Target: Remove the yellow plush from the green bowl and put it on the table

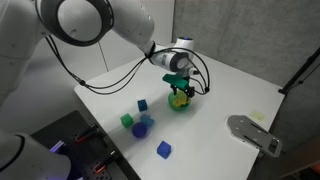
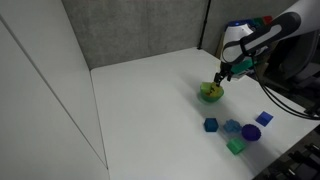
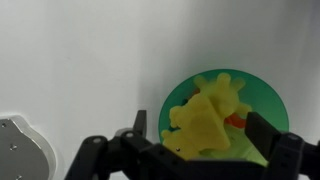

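Bright yellow plush (image 3: 208, 118), green bowl (image 3: 262, 92), plain white table (image 3: 90, 60)

Nothing readable here as far as I can tell: no text, labels, brand marks or numbers on anything. Both exterior views and the wrist view are too small and soft for any lettering to come through.
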Robot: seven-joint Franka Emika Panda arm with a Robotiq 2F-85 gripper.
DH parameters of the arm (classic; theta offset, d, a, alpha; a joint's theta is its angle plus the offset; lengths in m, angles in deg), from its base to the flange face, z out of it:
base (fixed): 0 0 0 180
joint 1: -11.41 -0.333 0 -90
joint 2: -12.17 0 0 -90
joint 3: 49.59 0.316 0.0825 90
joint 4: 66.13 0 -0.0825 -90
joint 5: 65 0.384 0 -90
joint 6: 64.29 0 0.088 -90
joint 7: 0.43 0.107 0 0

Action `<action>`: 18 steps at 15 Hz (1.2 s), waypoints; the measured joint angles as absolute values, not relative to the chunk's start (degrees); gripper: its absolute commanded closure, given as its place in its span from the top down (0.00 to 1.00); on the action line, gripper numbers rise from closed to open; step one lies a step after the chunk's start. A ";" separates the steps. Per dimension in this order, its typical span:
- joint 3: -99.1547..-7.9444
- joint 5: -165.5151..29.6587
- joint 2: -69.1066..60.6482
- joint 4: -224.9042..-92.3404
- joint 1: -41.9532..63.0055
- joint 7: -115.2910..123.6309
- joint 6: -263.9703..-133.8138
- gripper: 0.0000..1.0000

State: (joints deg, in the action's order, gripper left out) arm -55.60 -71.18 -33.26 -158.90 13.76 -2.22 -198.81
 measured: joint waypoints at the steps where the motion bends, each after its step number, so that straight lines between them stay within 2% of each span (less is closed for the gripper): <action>1: -55.86 -71.95 -34.24 -158.53 13.29 -1.60 -199.92 0.98; 2: -56.19 -72.69 -35.06 -158.31 12.73 -1.02 -200.91 0.74; 4: -57.21 -74.73 -36.55 -158.07 11.28 0.59 -203.18 0.70; 8: -59.51 -77.15 -38.01 -158.01 8.46 3.44 -205.61 0.35; 13: -60.40 -77.19 -37.52 -157.83 8.37 4.14 -205.47 0.01; 16: -60.34 -77.07 -36.95 -157.84 9.27 4.14 -204.71 0.04; 17: -60.33 -77.07 -36.85 -157.84 9.54 4.14 -204.34 0.00; 18: -60.31 -77.06 -36.69 -157.84 9.76 4.13 -203.94 0.02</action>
State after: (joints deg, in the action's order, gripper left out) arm -60.31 -77.06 -36.69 -157.84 9.76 4.13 -203.94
